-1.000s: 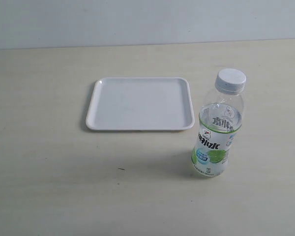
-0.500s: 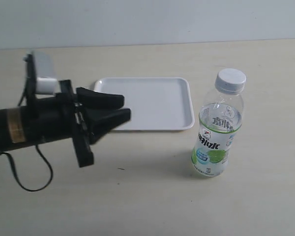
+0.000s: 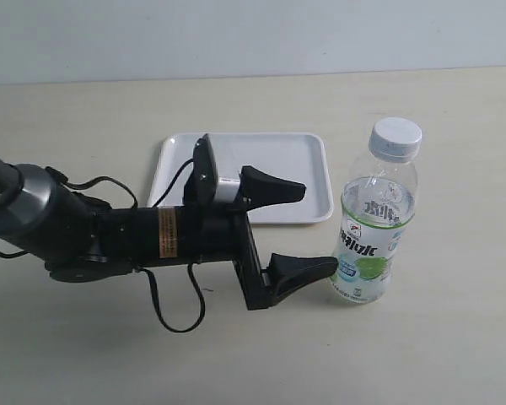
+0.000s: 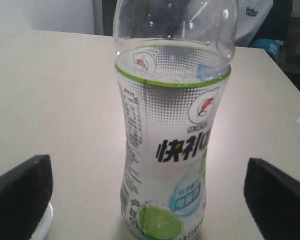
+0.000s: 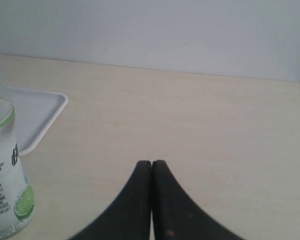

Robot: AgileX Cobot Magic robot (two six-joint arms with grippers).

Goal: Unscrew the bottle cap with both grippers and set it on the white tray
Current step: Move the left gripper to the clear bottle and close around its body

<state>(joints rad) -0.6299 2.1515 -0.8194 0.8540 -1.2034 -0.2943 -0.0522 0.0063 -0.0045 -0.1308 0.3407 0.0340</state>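
Observation:
The bottle [image 3: 373, 228] stands upright on the table, with its white cap [image 3: 395, 137] screwed on. The white tray [image 3: 288, 169] lies flat behind and to the left of it. My left gripper [image 3: 312, 229] reaches in from the left, wide open, with its fingertips just short of the bottle's lower body. In the left wrist view the bottle [image 4: 170, 145] fills the middle between the two black fingers [image 4: 20, 195], untouched. My right gripper [image 5: 151, 164] is shut on nothing, off to the side of the bottle [image 5: 5, 185]; it is out of the exterior view.
The pale wooden tabletop [image 3: 84, 110] runs back to a light wall. A black cable [image 3: 173, 321] loops under the left arm. In the right wrist view, the tray's corner [image 5: 45, 112] lies beyond the bottle.
The left arm has come in from the left edge, moved right across the front of the tray, and its jaws have opened wide beside the bottle. Bottle and tray have not moved.

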